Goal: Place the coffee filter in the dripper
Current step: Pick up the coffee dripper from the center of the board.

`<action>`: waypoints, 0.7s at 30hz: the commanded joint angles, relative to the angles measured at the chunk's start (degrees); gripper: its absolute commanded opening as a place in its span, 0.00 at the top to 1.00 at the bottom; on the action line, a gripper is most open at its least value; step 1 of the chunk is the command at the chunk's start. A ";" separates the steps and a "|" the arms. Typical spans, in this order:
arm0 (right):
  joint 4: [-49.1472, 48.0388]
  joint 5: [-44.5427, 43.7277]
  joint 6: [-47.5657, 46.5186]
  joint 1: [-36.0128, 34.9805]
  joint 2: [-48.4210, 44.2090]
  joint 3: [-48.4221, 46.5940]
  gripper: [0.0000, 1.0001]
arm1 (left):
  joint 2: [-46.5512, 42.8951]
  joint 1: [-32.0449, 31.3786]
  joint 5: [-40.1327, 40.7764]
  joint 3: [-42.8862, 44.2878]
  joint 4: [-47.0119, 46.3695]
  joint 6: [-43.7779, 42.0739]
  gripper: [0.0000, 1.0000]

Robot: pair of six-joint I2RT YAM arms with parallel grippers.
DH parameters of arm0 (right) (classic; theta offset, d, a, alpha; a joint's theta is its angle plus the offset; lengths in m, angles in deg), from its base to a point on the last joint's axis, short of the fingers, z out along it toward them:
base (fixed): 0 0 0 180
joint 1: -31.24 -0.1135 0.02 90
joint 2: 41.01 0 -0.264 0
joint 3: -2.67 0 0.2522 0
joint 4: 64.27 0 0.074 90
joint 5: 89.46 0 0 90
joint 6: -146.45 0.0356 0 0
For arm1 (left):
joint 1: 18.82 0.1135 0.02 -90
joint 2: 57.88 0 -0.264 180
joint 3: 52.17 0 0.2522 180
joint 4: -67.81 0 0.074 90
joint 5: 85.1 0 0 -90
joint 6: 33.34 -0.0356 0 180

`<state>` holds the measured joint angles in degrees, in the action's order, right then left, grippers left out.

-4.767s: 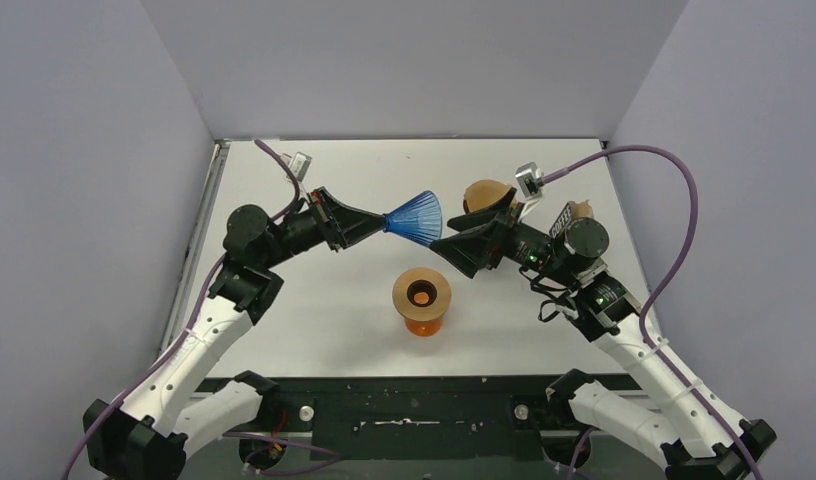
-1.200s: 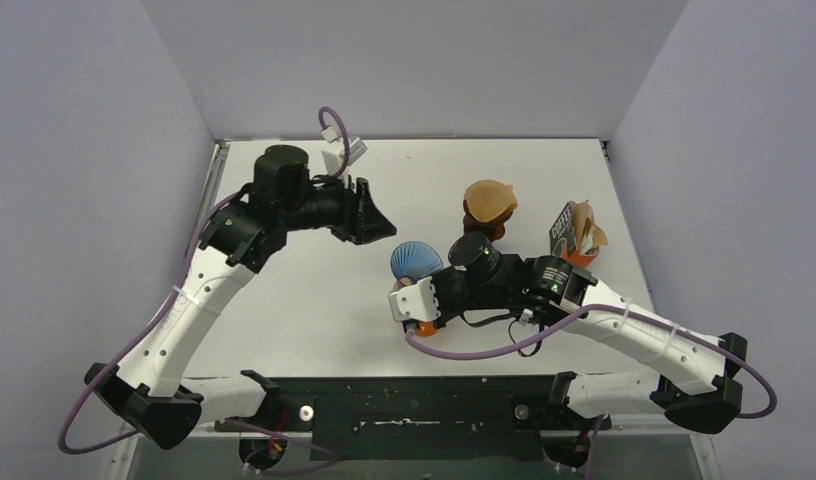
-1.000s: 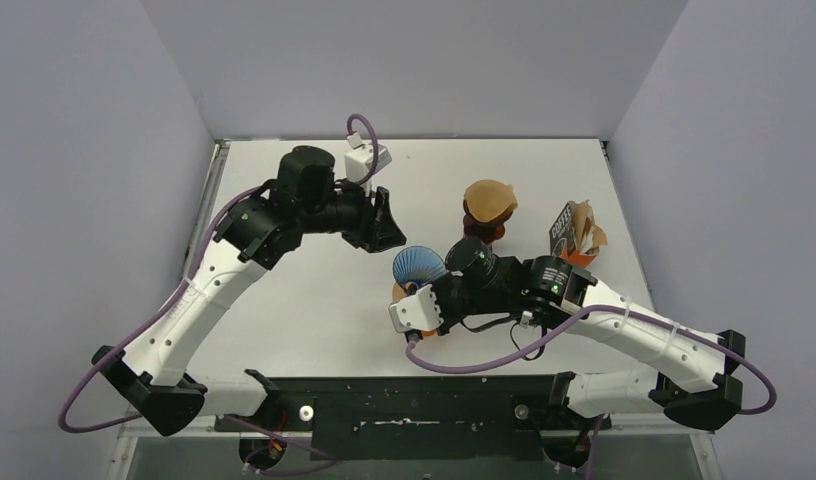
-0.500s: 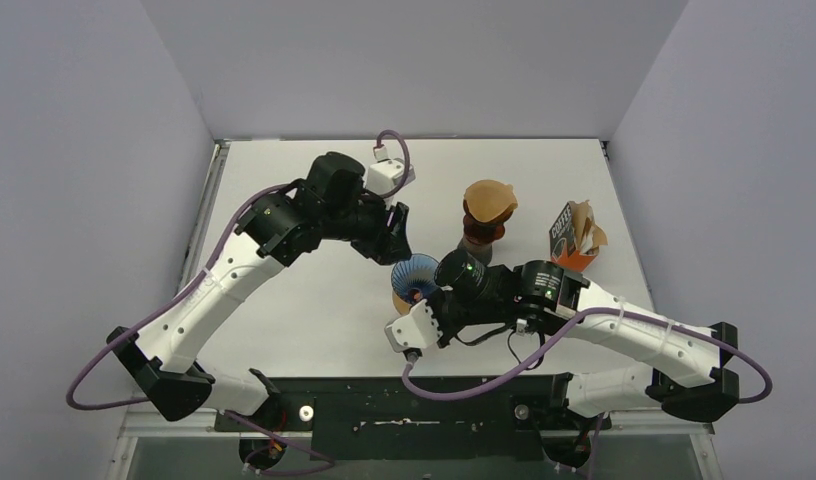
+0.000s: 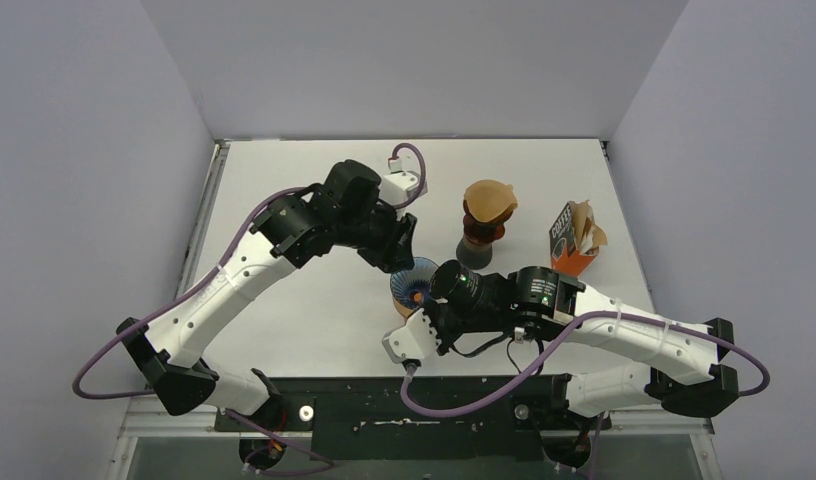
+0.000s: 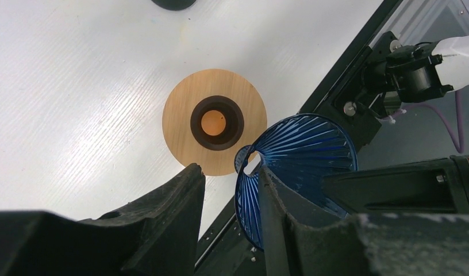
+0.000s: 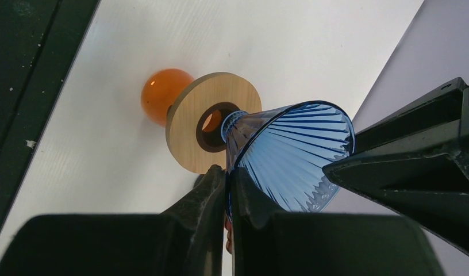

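Note:
The blue ribbed dripper (image 5: pixel 416 276) (image 6: pixel 304 150) (image 7: pixel 292 154) hangs tilted over a wooden collar (image 6: pixel 183 123) (image 7: pixel 189 144) on an orange carafe (image 7: pixel 159 92). Its narrow end is close to the collar's hole. My right gripper (image 5: pixel 430 300) (image 7: pixel 227 171) is shut on the dripper's wall at the wide rim. My left gripper (image 5: pixel 402 258) (image 6: pixel 229 171) stands open astride the dripper's rim, one finger inside the cone and the other outside, apart from it. A brown paper coffee filter (image 5: pixel 490 198) sits on a dark stand behind, touched by neither gripper.
An orange box (image 5: pixel 567 238) with more brown filters stands at the back right. A black strip (image 5: pixel 414 405) with the arm bases runs along the table's near edge. Grey walls close in the left, back and right.
My left arm has swung right and down until its fingers straddle the dripper's rim, and its jaws have opened wider. The right gripper has carried the dripper over the carafe.

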<state>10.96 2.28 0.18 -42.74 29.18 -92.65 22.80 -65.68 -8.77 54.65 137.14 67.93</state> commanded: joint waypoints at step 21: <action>-2.35 -5.60 0.08 -1.79 0.07 -1.70 1.00 | 1.49 -1.66 0.51 2.13 2.76 -1.69 1.00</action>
<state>11.35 -0.82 0.11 -43.87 29.73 -92.65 23.83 -67.10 -8.69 54.65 139.26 67.27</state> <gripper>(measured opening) 0.058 0.032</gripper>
